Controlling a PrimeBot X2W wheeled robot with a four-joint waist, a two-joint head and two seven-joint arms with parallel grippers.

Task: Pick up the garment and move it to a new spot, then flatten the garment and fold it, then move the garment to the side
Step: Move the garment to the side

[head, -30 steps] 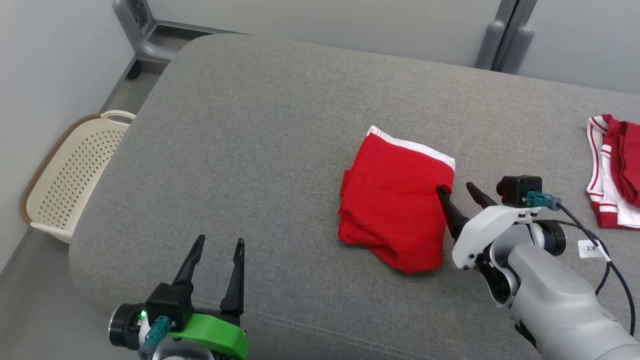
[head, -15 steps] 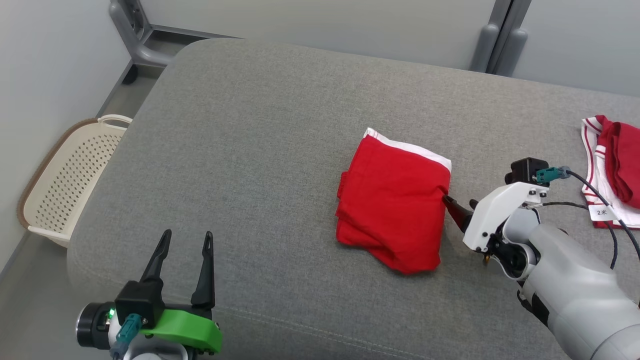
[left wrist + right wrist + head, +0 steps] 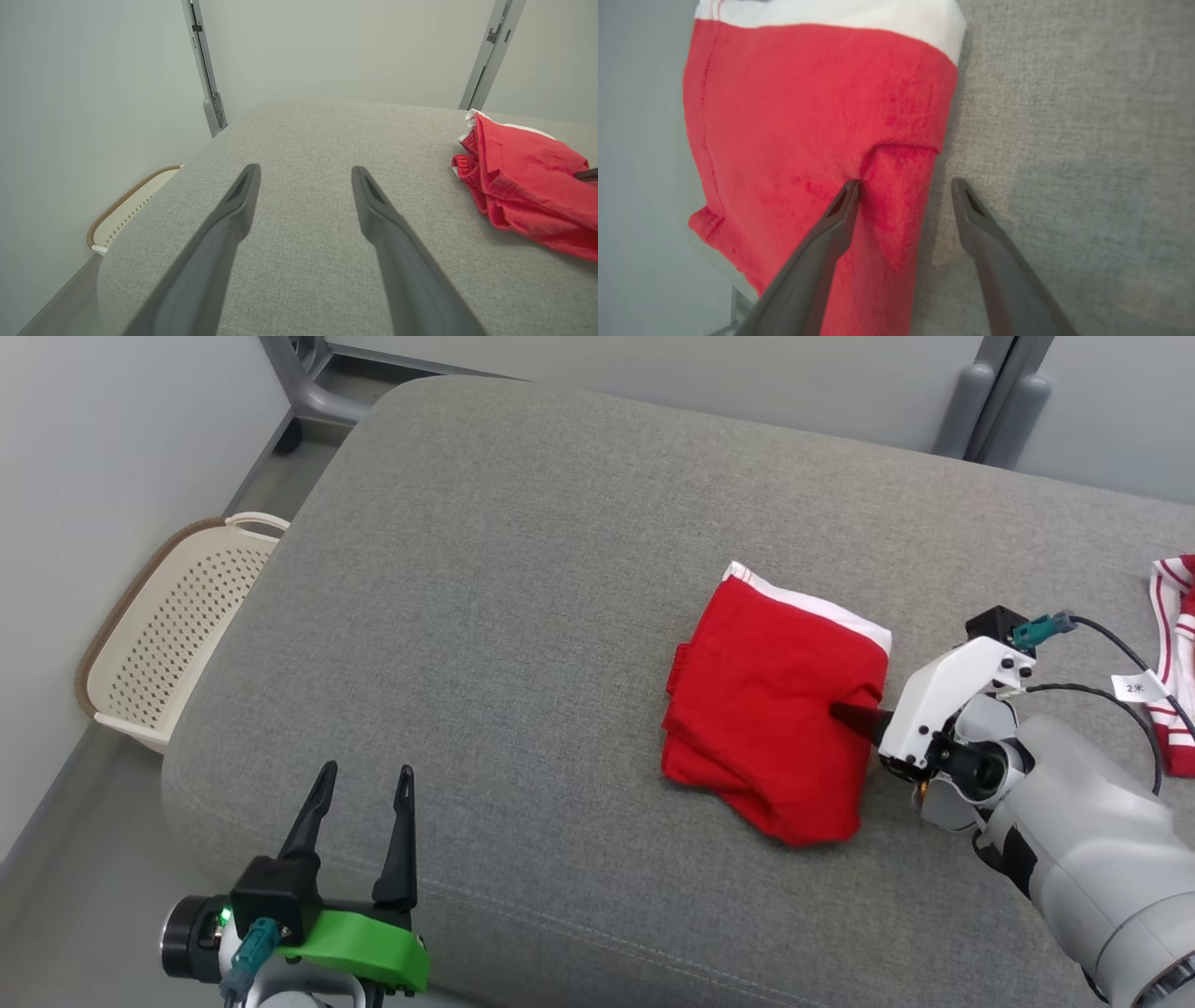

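Folded red garment [image 3: 775,709] at 3 o'clock on the grey surface [image 3: 523,569]; right claw [image 3: 903,185] wide, straddling its edge (half over cloth); left claw [image 3: 366,768] wide at 7; basket [image 3: 177,625] at 9 beside the wall [image 3: 112,448].

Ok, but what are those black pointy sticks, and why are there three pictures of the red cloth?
Those sticks are a robot's fingers: each arm ends in a two-fingered end effector. One picture comes from a camera on its head, looking down; the other two come from cameras on its wrists, looking along the fingers. On the grey cushioned surface lies a folded red garment with a white band. The right end effector is open, one finger on the red cloth, one over the cushion beside its edge, holding nothing yet. The left end effector is open too, over the cushion. A cream plastic basket with holes sits beside the cushion at the left.
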